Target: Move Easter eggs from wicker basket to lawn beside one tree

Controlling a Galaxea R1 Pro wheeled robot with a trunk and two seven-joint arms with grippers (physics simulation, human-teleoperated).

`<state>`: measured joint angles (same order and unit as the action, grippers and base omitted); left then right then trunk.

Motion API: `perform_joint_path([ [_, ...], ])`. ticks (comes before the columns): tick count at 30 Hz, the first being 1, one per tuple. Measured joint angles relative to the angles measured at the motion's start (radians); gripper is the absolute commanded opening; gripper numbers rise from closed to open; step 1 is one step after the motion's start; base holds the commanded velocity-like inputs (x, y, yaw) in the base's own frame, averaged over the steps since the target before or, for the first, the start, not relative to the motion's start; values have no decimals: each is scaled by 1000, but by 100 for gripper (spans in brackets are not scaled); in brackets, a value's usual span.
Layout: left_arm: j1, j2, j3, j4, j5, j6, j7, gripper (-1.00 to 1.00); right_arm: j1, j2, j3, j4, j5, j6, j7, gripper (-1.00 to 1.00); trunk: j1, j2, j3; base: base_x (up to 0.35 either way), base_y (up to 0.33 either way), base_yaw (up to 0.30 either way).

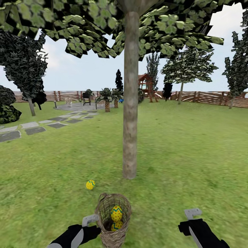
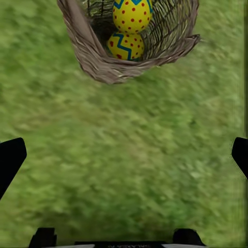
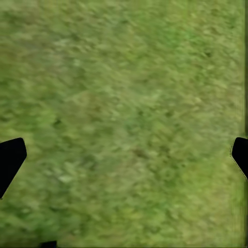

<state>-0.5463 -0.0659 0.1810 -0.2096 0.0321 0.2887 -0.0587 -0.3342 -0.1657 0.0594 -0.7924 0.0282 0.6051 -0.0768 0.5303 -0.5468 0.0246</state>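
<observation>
The wicker basket [image 1: 113, 239] sits on the lawn [image 1: 193, 155] close in front of me, a short way before the trunk of the tree [image 1: 130, 103]. Two Easter eggs [image 1: 116, 213] [image 1: 117, 225] lie inside it, one stacked on the other. A third egg [image 1: 90, 185] rests on the grass to the left of the trunk's foot. My left gripper [image 1: 90, 219] hovers just left of the basket, open and empty. In the left wrist view the basket [image 2: 93, 57] and its two eggs [image 2: 132, 14] [image 2: 125, 45] lie beyond the spread fingers [image 2: 11, 157]. My right gripper [image 1: 193, 213] is open over bare grass to the right.
Grey stone slabs [image 1: 32, 127] run along the left toward a paved patch with a grill. Short palms [image 1: 107, 98], dark narrow trees and a wooden fence [image 1: 206, 97] line the far side. Open grass spreads around the trunk.
</observation>
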Motion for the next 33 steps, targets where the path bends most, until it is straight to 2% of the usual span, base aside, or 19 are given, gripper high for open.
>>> perform_joint_path([
  [7, 0, -2, 1, 3, 0, -4, -1, 100, 0, 0, 0, 0, 0, 0, 0, 100, 0, 0, 0, 76, -304, 2],
  [25, 0, -1, 2, 2, 1, -2, 6, 100, 0, 1, 2, 2, 1, -1, 1, 100, -1, 0, 0, 310, -109, 0],
  [33, 0, -1, 1, 0, 0, -3, 1, 100, 0, 1, 1, 12, 1, -2, 0, 100, -1, 0, 0, 265, -237, 0],
])
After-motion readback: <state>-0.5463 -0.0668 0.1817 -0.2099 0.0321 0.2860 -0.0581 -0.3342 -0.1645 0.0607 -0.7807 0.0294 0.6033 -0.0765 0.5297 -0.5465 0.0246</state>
